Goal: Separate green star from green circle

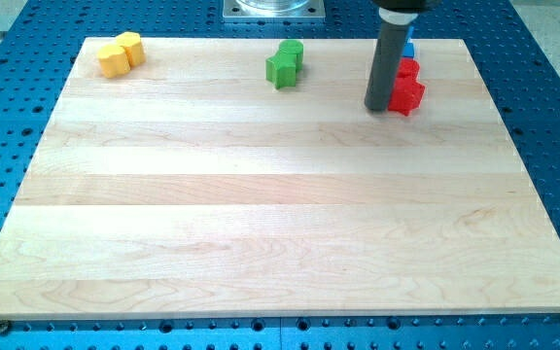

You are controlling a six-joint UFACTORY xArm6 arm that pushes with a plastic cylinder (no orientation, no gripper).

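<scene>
My tip (378, 107) rests on the counter (280, 214), touching the red star (407, 95); no gripper shows. Well to its left, green star (280, 69) touches green circle (292, 52).

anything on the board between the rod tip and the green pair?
Nothing visible. My tip sits at the view's top right, against the red blocks, which lie on its far side from the green star and green circle. Between tip and greens there is only bare wooden board.
</scene>
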